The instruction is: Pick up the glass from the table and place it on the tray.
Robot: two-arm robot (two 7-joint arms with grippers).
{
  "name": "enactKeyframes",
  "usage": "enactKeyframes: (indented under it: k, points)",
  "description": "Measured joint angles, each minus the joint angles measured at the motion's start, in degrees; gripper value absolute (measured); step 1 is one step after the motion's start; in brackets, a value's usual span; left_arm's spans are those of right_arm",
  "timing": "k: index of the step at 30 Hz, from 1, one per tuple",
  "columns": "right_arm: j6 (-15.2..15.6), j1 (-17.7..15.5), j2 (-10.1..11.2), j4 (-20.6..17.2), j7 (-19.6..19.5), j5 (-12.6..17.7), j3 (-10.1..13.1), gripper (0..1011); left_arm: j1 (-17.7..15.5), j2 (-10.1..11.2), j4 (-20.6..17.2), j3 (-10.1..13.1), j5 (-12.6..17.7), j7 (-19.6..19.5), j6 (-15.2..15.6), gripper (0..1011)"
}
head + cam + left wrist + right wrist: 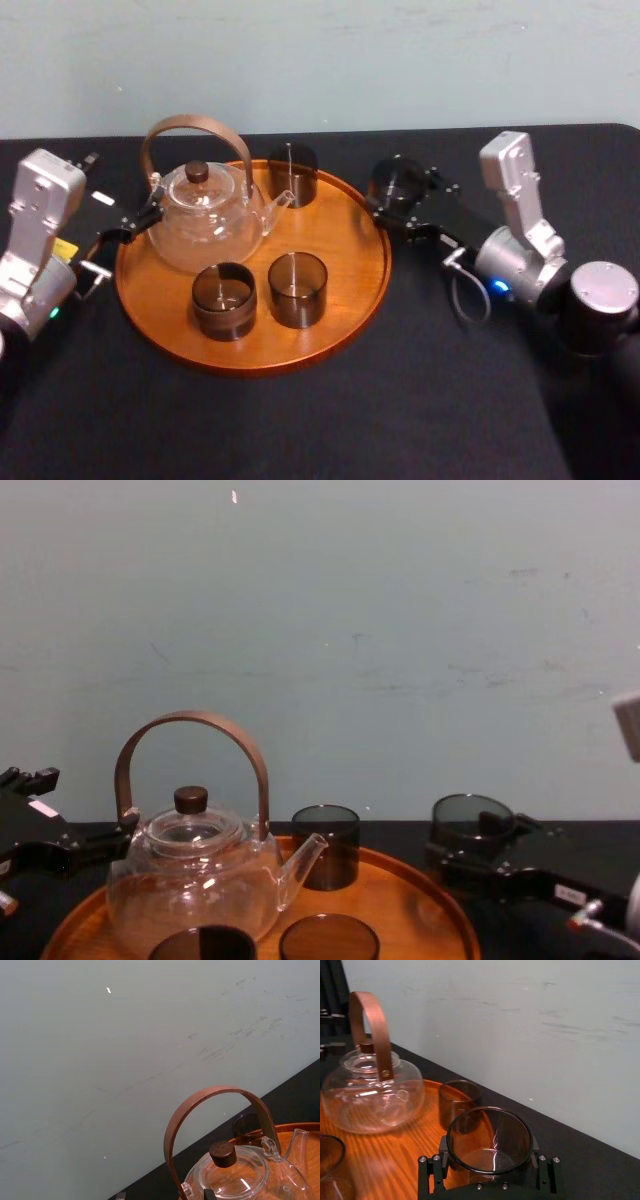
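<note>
A dark smoky glass sits between the fingers of my right gripper, just off the right rim of the round wooden tray, over the black table. In the right wrist view the glass stands upright with the finger blocks pressed on both sides, and the tray lies just beyond it. The chest view shows the glass in the right gripper, to the right of the tray. My left gripper rests open at the tray's left edge, beside the teapot.
On the tray stand a glass teapot with a brown hoop handle and three dark glasses: one at the back and two at the front. The tray's right-hand part is bare wood. A pale wall closes off the table's far side.
</note>
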Motion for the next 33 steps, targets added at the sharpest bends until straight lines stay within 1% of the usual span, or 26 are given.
enactKeyframes:
  k: [6,7,9,17,22,29,33]
  points:
    - [-1.3,1.1,-1.5,2.4,0.9,-0.1,-1.6,905,0.0,0.0,0.0,0.0,0.0,0.0,0.0,1009]
    - [-2.7,2.4,-3.4,5.2,2.2,-0.1,-3.4,905,0.0,0.0,0.0,0.0,0.0,0.0,0.0,1010]
    - [-2.8,2.5,-3.5,5.4,2.2,-0.1,-3.5,905,0.0,0.0,0.0,0.0,0.0,0.0,0.0,1010]
    - [-5.3,4.4,-5.4,10.3,3.3,-0.4,-4.6,905,0.0,0.0,0.0,0.0,0.0,0.0,0.0,1010]
    - [-5.7,4.8,-5.8,11.5,3.5,-0.5,-4.7,905,0.0,0.0,0.0,0.0,0.0,0.0,0.0,1009]
    - [-5.8,4.9,-5.7,12.0,3.6,-0.5,-4.6,905,0.0,0.0,0.0,0.0,0.0,0.0,0.0,1010]
    - [-6.4,5.4,-6.0,13.6,3.7,-0.6,-4.5,905,0.0,0.0,0.0,0.0,0.0,0.0,0.0,1009]
